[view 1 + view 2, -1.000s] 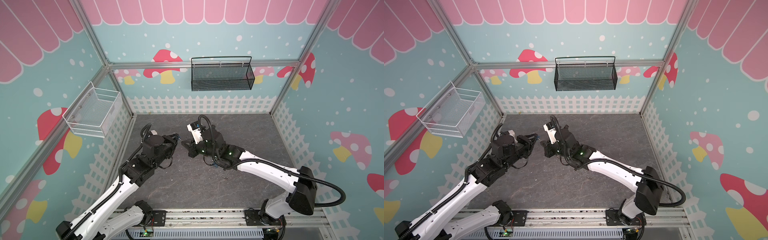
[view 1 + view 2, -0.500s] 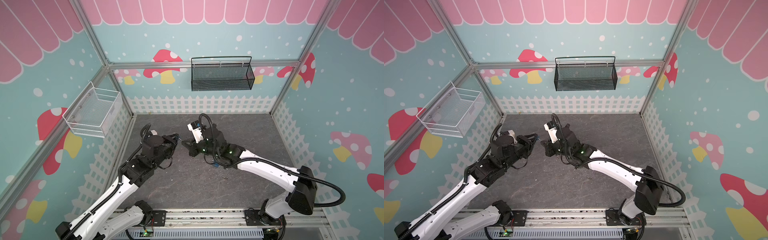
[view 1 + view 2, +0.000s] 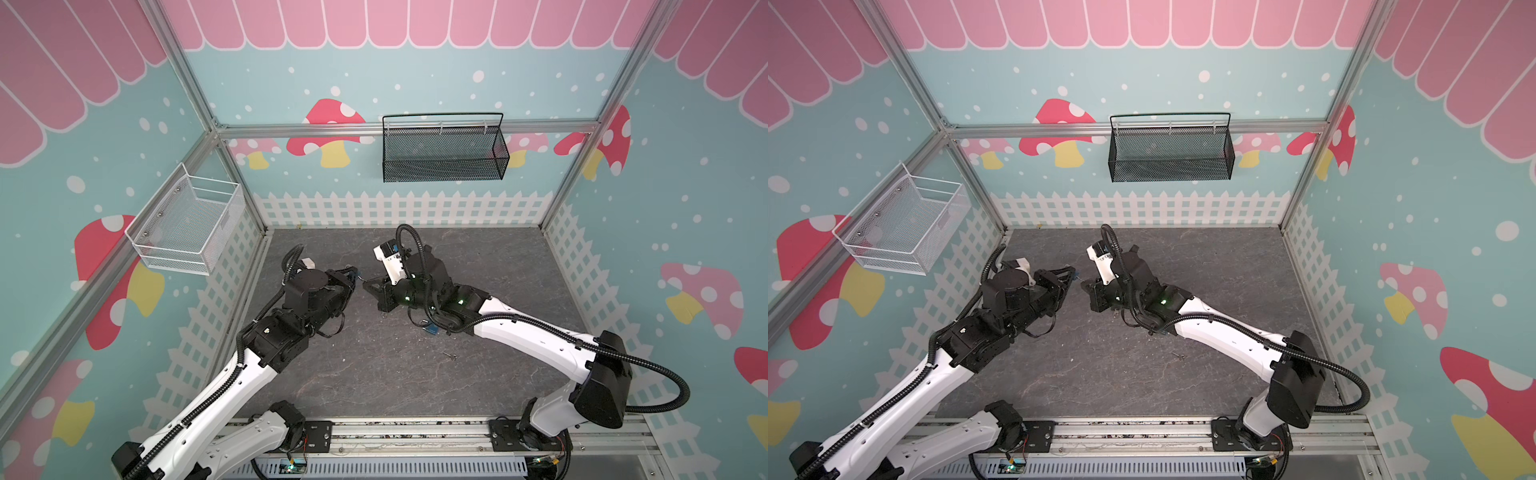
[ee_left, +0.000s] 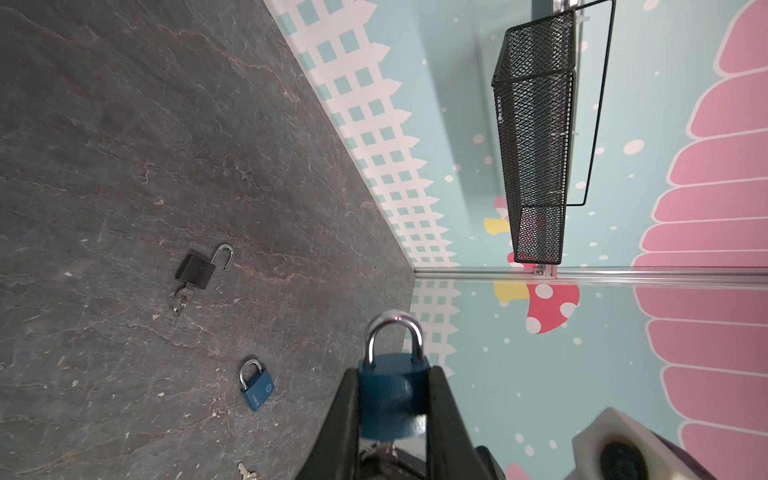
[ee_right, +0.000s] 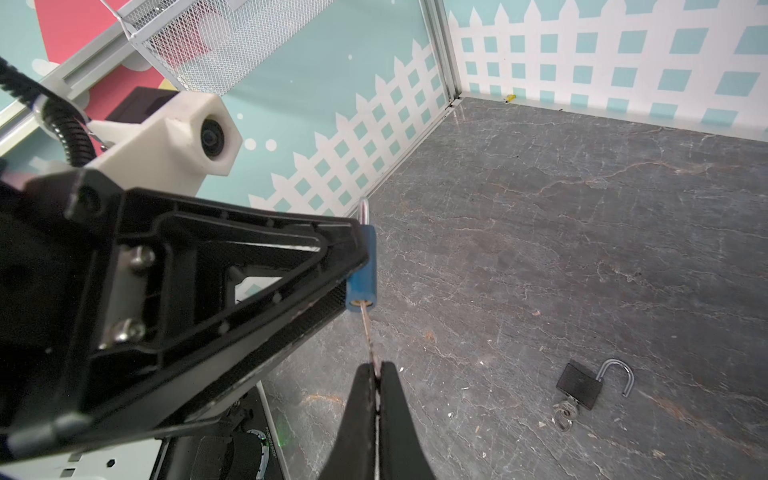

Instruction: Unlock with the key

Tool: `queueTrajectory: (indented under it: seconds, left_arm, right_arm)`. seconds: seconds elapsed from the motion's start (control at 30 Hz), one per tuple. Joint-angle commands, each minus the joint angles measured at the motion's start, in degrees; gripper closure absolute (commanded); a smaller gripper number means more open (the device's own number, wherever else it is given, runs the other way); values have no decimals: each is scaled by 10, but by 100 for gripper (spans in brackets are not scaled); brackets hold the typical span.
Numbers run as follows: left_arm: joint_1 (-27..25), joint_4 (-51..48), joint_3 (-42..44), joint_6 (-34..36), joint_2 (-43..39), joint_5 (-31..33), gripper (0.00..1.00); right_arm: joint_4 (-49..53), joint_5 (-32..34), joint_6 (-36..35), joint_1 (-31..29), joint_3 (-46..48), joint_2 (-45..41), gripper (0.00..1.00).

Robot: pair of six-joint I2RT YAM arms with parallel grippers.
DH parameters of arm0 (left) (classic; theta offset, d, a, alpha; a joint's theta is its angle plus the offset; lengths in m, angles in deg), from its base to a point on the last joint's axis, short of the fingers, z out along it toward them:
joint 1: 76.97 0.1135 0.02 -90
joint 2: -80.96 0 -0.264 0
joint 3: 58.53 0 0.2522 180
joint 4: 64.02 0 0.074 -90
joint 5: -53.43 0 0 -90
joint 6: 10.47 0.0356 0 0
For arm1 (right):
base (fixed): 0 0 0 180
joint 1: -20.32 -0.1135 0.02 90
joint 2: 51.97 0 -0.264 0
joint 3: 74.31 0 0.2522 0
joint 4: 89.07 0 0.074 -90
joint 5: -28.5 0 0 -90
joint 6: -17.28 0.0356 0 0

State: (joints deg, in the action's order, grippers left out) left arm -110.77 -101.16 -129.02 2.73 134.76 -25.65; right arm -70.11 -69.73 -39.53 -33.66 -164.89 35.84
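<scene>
Two grips: left fingers (image 4: 345,415) clamp a blue metal padlock (image 4: 392,399), right fingers (image 5: 360,401) pinch a slim silver key (image 5: 368,332) in its keyhole.

I see a dark grey, veined stone tabletop (image 4: 124,124). A black padlock (image 4: 196,269) lies flat on it, shackle swung open, with a ringed key (image 4: 183,296) in its base. A small blue padlock (image 4: 257,388) lies apart, shackle closed. A loose key (image 3: 449,355) lies near it.

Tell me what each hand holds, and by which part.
Left hand grips the blue padlock across its body. Right hand pinches the key by its head end, blade tip at the padlock's keyhole.
</scene>
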Motion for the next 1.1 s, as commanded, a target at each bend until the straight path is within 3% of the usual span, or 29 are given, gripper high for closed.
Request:
queueTrajectory:
  seconds: [0.0,0.6,0.73,1.07]
  left_arm:
    - [-4,-20,-20,27,8,7,100]
    - [-35,-72,-38,47,38,64,100]
    - [-37,-62,-24,9,35,62,100]
    - [-30,-13,8,-112,6,55,100]
  right_arm:
    - [-6,-17,-8,-1,-21,7,100]
    - [-2,7,19,-4,-66,23,100]
    - [-44,-22,48,-5,-37,19,100]
    - [-108,43,73,-19,63,-8,100]
